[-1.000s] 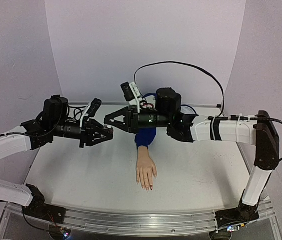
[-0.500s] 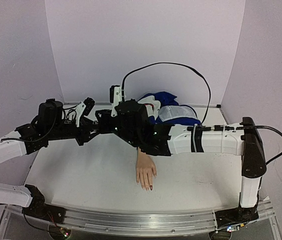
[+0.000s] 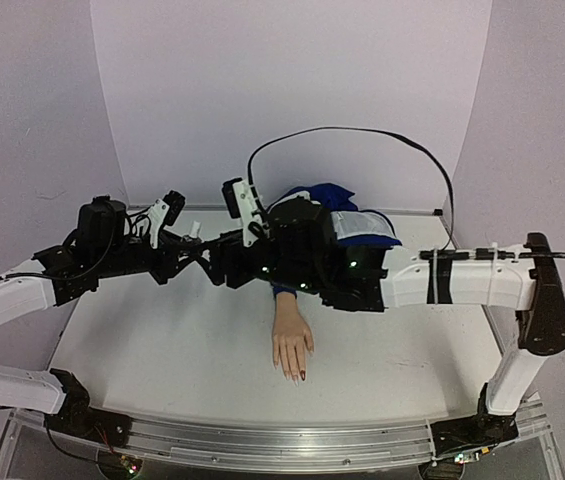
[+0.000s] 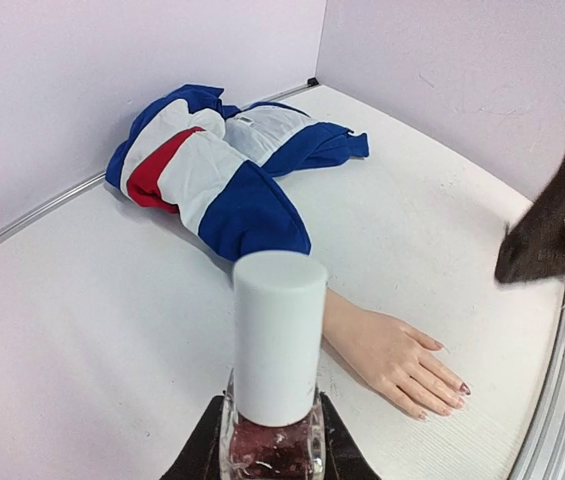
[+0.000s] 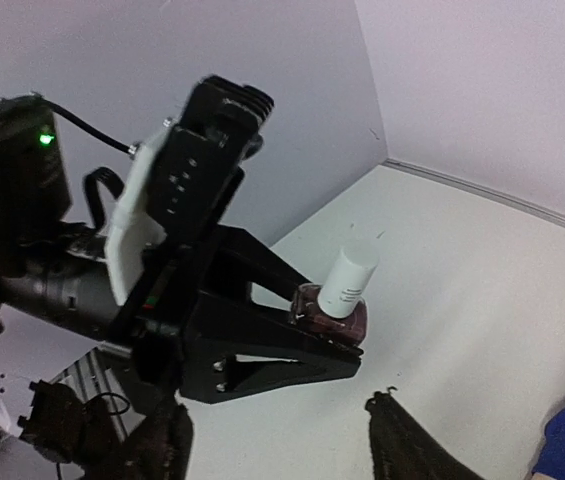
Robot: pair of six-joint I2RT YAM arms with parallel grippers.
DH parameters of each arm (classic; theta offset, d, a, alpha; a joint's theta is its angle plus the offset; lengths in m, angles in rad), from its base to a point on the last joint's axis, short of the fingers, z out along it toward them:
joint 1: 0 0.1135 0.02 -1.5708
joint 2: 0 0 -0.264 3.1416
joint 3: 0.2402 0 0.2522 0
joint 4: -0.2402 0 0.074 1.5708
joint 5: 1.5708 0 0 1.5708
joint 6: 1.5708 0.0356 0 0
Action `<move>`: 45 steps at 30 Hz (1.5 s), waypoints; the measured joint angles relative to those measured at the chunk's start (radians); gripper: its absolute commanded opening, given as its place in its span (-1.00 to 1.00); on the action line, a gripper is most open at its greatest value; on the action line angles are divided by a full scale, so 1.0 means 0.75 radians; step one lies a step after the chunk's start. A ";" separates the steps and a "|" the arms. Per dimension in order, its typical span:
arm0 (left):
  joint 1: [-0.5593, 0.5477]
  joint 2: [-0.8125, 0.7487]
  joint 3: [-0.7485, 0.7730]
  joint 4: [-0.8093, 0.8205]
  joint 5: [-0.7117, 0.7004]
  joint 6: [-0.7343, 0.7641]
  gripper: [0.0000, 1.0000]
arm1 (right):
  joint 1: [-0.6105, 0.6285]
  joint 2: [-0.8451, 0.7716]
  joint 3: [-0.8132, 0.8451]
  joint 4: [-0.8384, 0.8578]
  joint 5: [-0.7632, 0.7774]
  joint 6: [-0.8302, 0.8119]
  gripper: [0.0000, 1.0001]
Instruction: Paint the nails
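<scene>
nails — tiny, stiff, on hand flat on table, to be stroked, never gripped | glass bottle clamped in left gripper | right gripper spread — cap best pinched by sides

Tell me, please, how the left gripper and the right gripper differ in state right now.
The left gripper is shut on the polish bottle, clamping its glass body; the right gripper is open and holds nothing. The left gripper touches the bottle; the right gripper only faces it, without contact. Both are black and raised above the table.
</scene>
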State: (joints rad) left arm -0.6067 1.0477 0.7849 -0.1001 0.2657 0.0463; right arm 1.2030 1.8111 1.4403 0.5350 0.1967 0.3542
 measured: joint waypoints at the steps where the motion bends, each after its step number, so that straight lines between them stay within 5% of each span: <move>1: 0.000 0.003 0.000 0.000 0.001 -0.001 -1.00 | -0.021 -0.041 -0.038 0.003 -0.067 -0.012 0.54; 6: 0.001 0.020 0.002 0.001 0.120 -0.010 -1.00 | -0.201 -0.201 -0.200 0.051 -0.344 0.024 0.83; 11: 0.002 0.112 0.067 0.001 0.515 -0.045 -1.00 | -0.321 -0.218 -0.309 0.151 -0.671 0.073 0.90; 17: -0.014 0.236 0.140 0.022 0.909 -0.105 -1.00 | -0.300 -0.185 -0.312 0.310 -1.059 0.088 0.52; 25: -0.036 0.233 0.140 0.031 1.085 -0.107 -1.00 | -0.294 -0.085 -0.232 0.405 -1.233 0.112 -0.27; 39: -0.044 0.205 0.139 0.033 1.122 -0.098 -1.00 | -0.316 -0.034 -0.189 0.479 -1.340 0.158 -1.00; 45: -0.052 0.139 0.118 0.031 0.865 -0.090 -1.00 | -0.326 -0.015 -0.188 0.507 -1.265 0.164 -1.00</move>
State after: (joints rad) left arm -0.6460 1.1522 0.8734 -0.0772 0.9146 -0.0212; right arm 0.9585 1.7996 1.2991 0.9154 -0.7525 0.4770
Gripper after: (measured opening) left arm 0.219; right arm 0.155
